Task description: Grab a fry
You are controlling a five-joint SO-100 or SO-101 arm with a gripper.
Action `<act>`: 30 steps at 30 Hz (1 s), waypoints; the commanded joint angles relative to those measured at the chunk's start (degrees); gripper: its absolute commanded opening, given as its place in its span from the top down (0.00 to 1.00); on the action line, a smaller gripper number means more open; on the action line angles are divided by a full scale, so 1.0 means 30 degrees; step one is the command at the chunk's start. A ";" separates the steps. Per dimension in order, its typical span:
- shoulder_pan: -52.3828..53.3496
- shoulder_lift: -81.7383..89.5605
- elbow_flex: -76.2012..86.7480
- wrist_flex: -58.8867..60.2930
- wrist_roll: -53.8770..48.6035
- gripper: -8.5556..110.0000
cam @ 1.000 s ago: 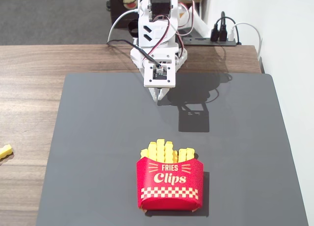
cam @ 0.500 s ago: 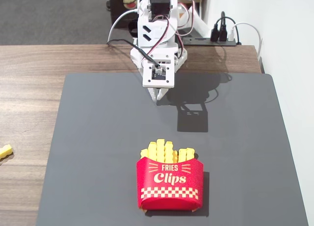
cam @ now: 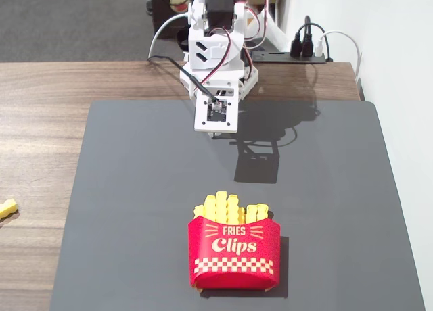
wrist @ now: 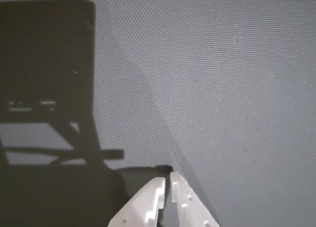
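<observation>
Several yellow crinkle-cut fries [cam: 231, 208] stand upright in a red "Fries Clips" carton [cam: 234, 255] at the front middle of the dark grey mat [cam: 135, 189] in the fixed view. The white arm is folded at the mat's far edge, and its gripper [cam: 216, 132] hangs there, well away from the carton. In the wrist view the two white fingers [wrist: 148, 202] of the gripper [wrist: 168, 177] are closed tip to tip with nothing between them, above bare mat. No fry shows in the wrist view.
A short yellow stub [cam: 7, 207] lies on the wooden table [cam: 40, 155] at the left edge. A black power strip with plugs [cam: 304, 51] sits behind the arm at the back right. The arm's shadow falls on the mat.
</observation>
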 commanded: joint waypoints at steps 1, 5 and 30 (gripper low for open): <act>-0.0293 -0.1992 -0.2109 0.0059 0.0557 0.92; -0.0498 -0.4775 -0.4541 0.0674 0.1113 0.92; -0.0732 -1.5146 -1.5352 0.0937 0.1348 0.62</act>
